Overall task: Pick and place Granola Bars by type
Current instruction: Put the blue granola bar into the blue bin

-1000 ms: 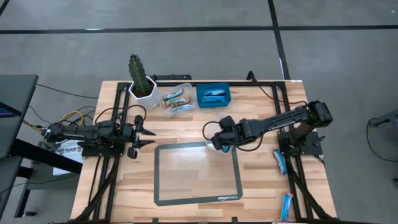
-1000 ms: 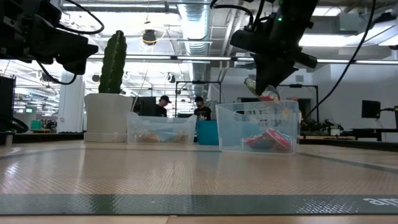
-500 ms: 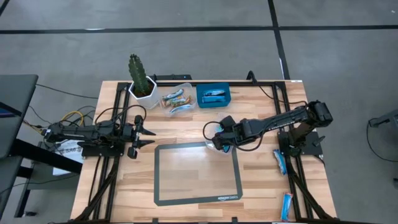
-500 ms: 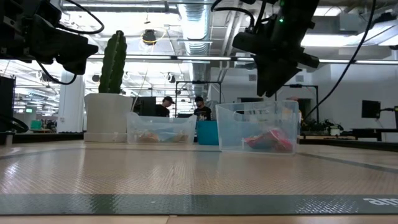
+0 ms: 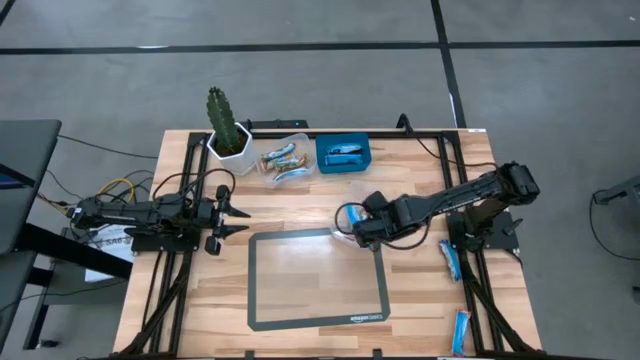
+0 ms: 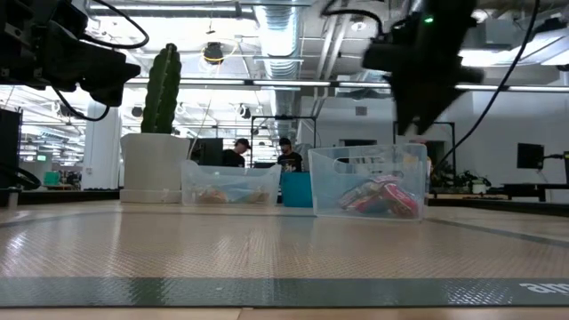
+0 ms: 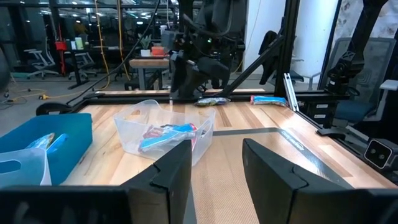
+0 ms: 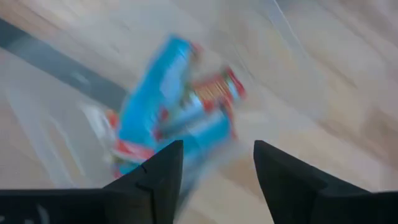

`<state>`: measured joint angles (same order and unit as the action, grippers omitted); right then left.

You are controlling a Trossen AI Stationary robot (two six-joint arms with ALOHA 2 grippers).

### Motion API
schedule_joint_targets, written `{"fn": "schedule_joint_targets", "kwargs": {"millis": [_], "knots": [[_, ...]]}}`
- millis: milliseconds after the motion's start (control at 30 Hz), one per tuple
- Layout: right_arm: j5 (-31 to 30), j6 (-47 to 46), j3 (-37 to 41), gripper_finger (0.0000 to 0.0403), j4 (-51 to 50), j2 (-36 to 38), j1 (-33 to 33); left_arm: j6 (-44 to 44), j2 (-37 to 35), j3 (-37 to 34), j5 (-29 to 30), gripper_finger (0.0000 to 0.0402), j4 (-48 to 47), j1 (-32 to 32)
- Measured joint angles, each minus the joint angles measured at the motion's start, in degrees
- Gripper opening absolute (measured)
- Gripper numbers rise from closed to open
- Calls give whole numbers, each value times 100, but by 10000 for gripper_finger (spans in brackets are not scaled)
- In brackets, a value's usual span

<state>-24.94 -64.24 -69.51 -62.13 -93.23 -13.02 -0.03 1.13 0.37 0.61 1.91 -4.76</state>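
Glossy foil Granola Bars (image 7: pixel 166 132) in clear plastic tub (image 7: pixel 163 127), wood table (image 5: pixel 420 280)

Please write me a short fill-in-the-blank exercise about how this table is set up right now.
1. The cactus stands in a ____ pot.
2. The right gripper hangs over a clear tub with its fingers ____.
3. Beside the clear tub next to the cactus stands a ____ bin.
4. The left gripper holds ____.

Missing words: white; open; blue; nothing
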Motion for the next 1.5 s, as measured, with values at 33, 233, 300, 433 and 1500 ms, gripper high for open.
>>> {"fn": "schedule_joint_targets", "kwargs": {"millis": [33,233,300,433,1500], "knots": [[111,-188,2,191,-210,22,-45,-5,0,-1,1,135,0,-1],[1024,-1110,4,192,-1432,34,-273,-3,0,0,0,135,0,0],[1258,-1287,4,193,-1640,33,-370,-2,0,1,1,135,1,-1],[1627,-1593,4,194,-1973,33,-591,-40,0,1,-1,135,-1,0],[4351,-3181,1910,177,-1247,13,-1613,-23,0,-1,0,135,-1,0]]}}
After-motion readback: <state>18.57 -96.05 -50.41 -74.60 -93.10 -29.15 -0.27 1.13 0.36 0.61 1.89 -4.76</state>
